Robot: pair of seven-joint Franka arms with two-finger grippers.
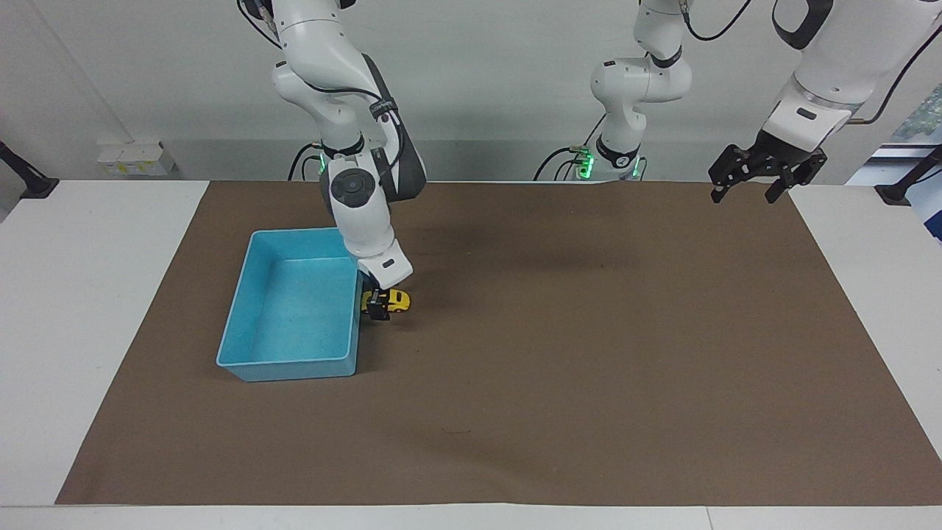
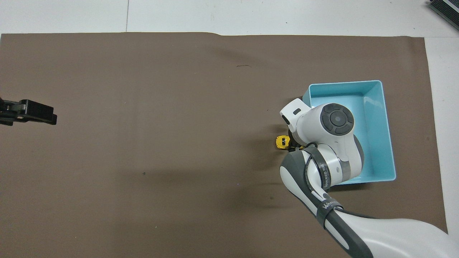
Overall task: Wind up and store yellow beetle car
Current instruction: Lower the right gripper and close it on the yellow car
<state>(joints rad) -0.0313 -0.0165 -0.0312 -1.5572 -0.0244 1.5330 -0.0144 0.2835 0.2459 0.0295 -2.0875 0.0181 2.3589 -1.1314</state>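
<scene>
While the right gripper (image 1: 378,303) sits low at the yellow beetle car (image 1: 396,299), fingers closing around its body, the car rests on the brown mat (image 1: 559,353).

Left of frame centre in the facing view, car just beside the light-blue bin (image 1: 243,338) wall — not in it. Left gripper (image 1: 749,180) waits, fingers apart, upper right over the mat's edge. Overhead, the right arm's wrist covers most of the car (image 2: 282,142) — only its end shows; the closing reads from the facing view alone.

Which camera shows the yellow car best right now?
The facing view: the yellow beetle car sits on the mat beside the blue bin, right gripper at it. Overhead, the right arm hides all but its nose.
</scene>
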